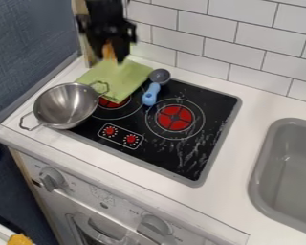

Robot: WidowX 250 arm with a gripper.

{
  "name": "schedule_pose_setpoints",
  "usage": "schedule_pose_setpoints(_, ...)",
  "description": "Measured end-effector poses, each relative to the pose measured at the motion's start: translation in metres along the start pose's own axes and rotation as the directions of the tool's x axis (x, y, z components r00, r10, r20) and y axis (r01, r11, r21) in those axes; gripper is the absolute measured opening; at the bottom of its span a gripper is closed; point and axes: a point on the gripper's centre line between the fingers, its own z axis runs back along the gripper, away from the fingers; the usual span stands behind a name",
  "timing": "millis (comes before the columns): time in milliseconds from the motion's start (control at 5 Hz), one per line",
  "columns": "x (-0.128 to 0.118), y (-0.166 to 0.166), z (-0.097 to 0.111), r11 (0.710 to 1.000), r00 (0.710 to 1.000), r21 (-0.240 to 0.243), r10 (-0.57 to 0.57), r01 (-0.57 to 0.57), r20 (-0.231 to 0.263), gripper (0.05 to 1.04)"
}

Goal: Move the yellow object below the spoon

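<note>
My gripper (116,52) hangs at the upper left, over the back edge of the green cloth (120,80). It is shut on the yellow object (108,50), an orange-yellow piece partly hidden by the black fingers. The spoon (152,91), with a blue handle and a grey bowl, lies on the black stovetop, to the right of the cloth and lower in view than the gripper. Its bowl points toward the back wall and its handle toward the front.
A metal pot (65,106) with two handles stands left on the stove, beside the cloth. Red burners mark the stovetop (181,158). White tiles (219,52) rise behind, and a grey sink (289,167) is at the right. Another yellow item (19,239) shows at the bottom left, below the counter.
</note>
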Motion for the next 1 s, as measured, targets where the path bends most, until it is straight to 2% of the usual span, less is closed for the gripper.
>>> schedule_pose_setpoints(200,-0.022,-0.035,0.02,0.993,0.994,-0.037,-0.111,0.111,0.006,0.545)
schedule_pose_setpoints(400,-0.066,-0.057,0.008,0.973,0.97,-0.036,-0.232,0.23,-0.07,0.545)
schedule_pose_setpoints(600,-0.089,-0.058,-0.007,0.961,0.953,-0.025,-0.276,0.275,-0.123,0.545)
schedule_pose_setpoints(800,-0.1,-0.054,-0.024,0.95,0.94,-0.011,-0.309,0.311,-0.147,0.545)
schedule_pose_setpoints(1000,-0.105,-0.05,-0.042,0.944,0.931,-0.027,-0.327,0.327,-0.163,0.545)
